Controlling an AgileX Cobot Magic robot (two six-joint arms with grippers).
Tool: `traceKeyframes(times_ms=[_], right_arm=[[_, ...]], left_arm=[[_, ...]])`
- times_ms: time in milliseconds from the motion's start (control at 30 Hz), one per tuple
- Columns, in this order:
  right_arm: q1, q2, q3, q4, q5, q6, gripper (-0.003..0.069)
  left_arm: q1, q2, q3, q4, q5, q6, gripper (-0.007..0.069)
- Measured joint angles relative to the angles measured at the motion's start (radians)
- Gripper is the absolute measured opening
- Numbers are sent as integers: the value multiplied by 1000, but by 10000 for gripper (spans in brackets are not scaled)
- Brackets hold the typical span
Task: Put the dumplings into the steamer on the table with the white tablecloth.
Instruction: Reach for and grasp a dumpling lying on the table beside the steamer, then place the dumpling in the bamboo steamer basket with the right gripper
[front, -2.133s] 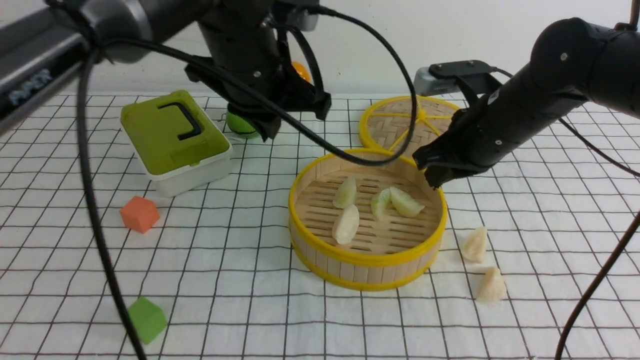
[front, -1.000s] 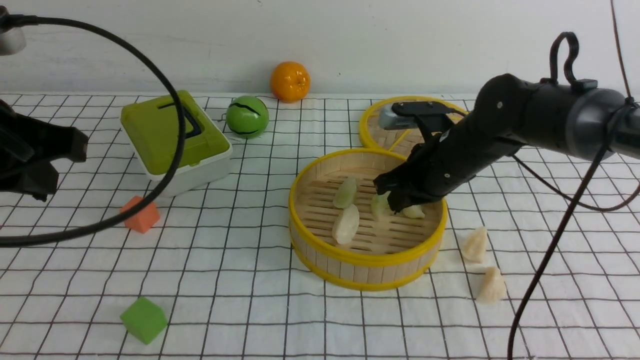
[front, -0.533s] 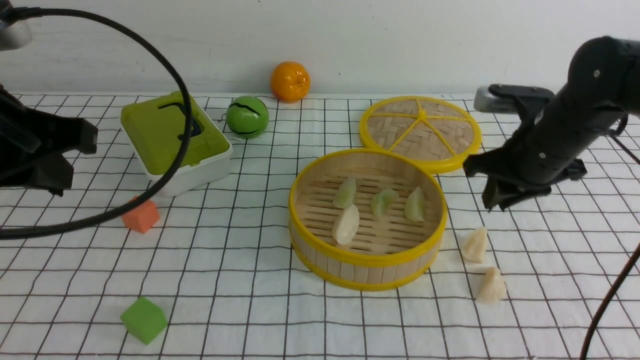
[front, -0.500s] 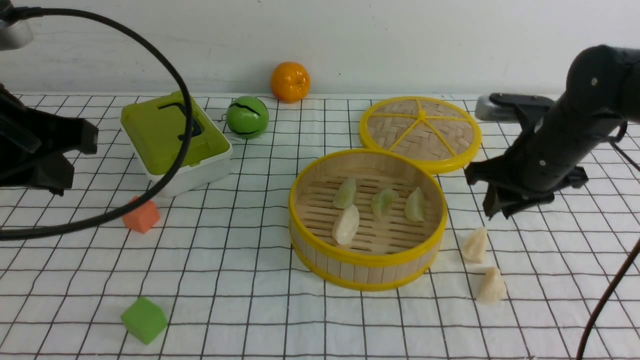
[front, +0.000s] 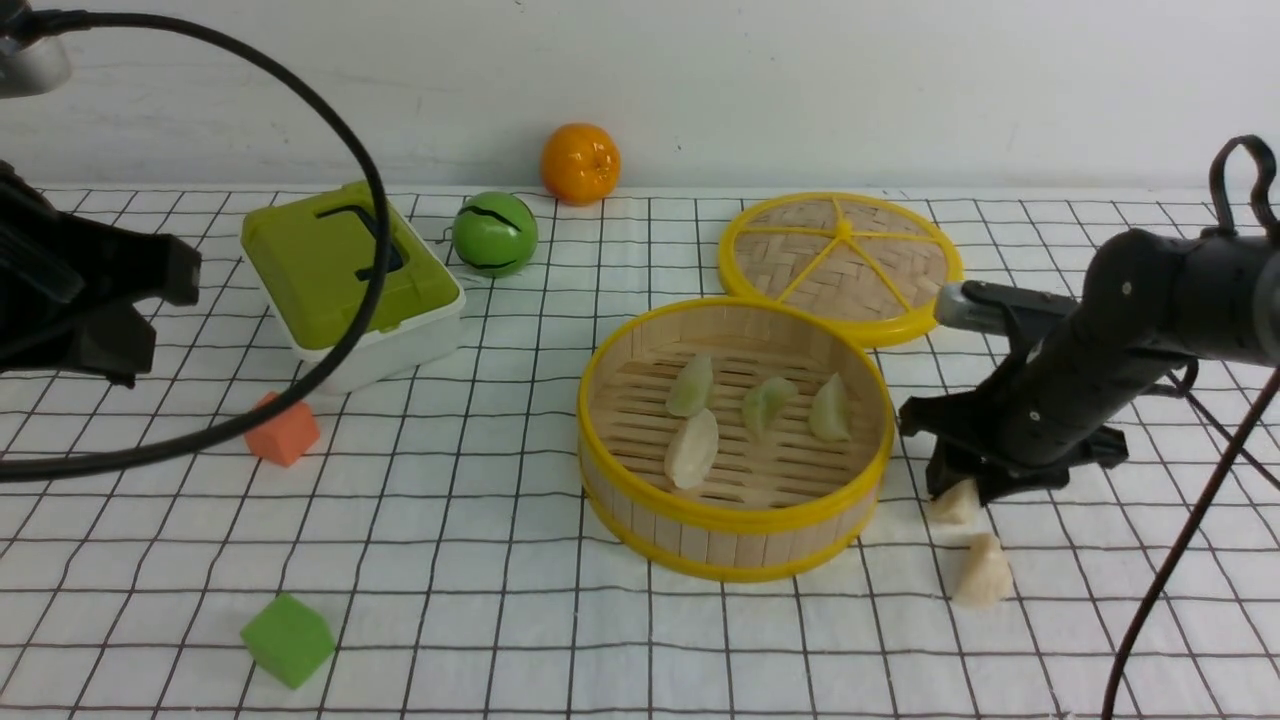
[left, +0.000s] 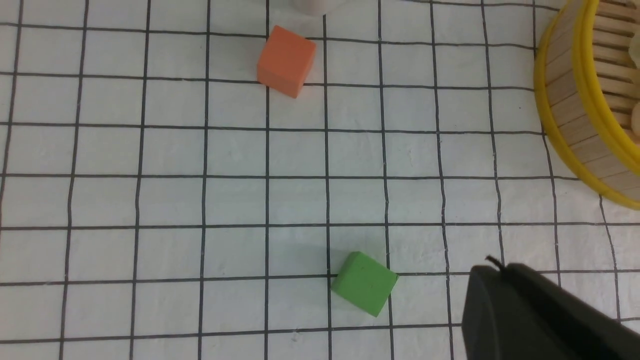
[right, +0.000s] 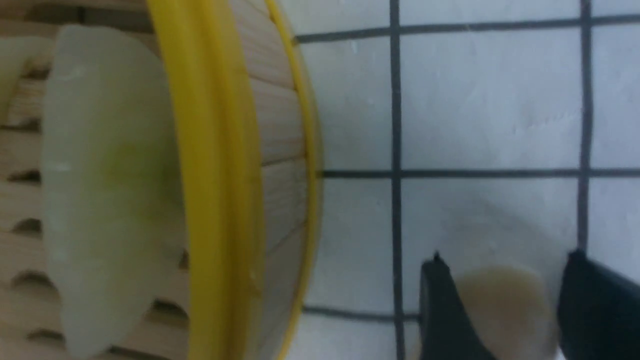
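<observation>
On the right, a cream dumpling (front: 983, 572) lies loose on the tabletop (front: 700, 650). Beyond it, the right hand (front: 962, 490), spread, straddles a second cream dumpling (right: 500, 300) just beside the steamer (front: 730, 545); an off-centre squeeze could squirt it away or shove the steamer.

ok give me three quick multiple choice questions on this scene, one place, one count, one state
1. Where is the woven lid? A behind the steamer, on the cloth; B on top of it; C in front of it.
2. How many dumplings lie in the steamer? A two; B four; C six.
3. How is the right gripper? A shut inside the steamer; B shut, lifting a dumpling; C open, straddling a cream dumpling on the cloth.
Answers: 1 A, it lies flat farther back; 2 B, three green, one cream; 3 C, fingers stand either side of it.
</observation>
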Motion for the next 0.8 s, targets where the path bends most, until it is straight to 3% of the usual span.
traceKeyframes(times_ms=[100,500,600,800], right_arm=[[-7,0,0,14,-2,-8,203],[-34,-197,-23,-39,45,-26,204],[-4,-251,-26,-6,28,-66,204],[220,-226,-27,137,-81,-233,204]], left_arm=[[0,0,0,0,5,14,-13],[0,-62,22,-3,21,12,-13],[0,-127,69,-7,-24,-4,-13],[0,-312,326,-16,-184,-46,-13]])
